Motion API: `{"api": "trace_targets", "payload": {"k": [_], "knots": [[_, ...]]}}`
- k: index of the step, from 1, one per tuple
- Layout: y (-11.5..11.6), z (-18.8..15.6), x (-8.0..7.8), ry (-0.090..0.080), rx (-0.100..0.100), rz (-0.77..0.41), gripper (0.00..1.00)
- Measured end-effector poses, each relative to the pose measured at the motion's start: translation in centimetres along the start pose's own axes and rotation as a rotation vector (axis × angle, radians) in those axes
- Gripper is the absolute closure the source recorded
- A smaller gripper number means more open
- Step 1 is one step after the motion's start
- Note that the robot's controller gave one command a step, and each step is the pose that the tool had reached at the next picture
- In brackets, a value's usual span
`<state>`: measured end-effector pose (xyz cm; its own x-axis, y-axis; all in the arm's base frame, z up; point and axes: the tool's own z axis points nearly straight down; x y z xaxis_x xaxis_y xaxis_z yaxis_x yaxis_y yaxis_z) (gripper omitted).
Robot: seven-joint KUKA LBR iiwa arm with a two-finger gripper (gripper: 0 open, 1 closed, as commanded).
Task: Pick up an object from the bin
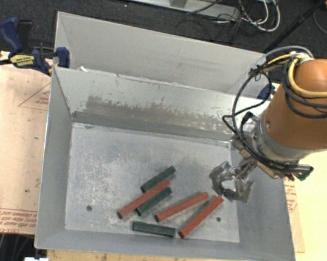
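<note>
In the camera view the hand (pixel 229 184) hangs low over the right part of the bin (pixel 57 141), just above the upper end of a slanted red stick (pixel 200 217). Whether it is spread or pressed together I cannot tell. A second red stick (pixel 182 206) lies just beside it on the left. Farther left are two dark green sticks (pixel 158 179) and a red stick (pixel 144 202), and another green stick (pixel 153 229) lies near the front.

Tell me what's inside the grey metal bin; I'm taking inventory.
Loose red-brown rectangular bars and dark green rectangular bars lie on the bin's floor. The orange-covered robot arm hides the floor beneath it.
</note>
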<state>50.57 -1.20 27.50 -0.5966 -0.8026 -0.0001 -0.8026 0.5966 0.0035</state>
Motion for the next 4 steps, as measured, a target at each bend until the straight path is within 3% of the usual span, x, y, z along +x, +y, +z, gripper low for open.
{"api": "trace_targets", "payload": {"k": [1,2,3,4], "knots": [[0.9,-4.5,1.1,-0.005,0.010,-0.056,1.00],[1.8,5.1,0.7,-0.004,0.007,-0.097,0.00],[2.5,9.8,0.6,0.002,-0.004,-0.115,0.00],[0.9,14.5,-0.6,-0.005,0.009,-0.118,0.00]]}}
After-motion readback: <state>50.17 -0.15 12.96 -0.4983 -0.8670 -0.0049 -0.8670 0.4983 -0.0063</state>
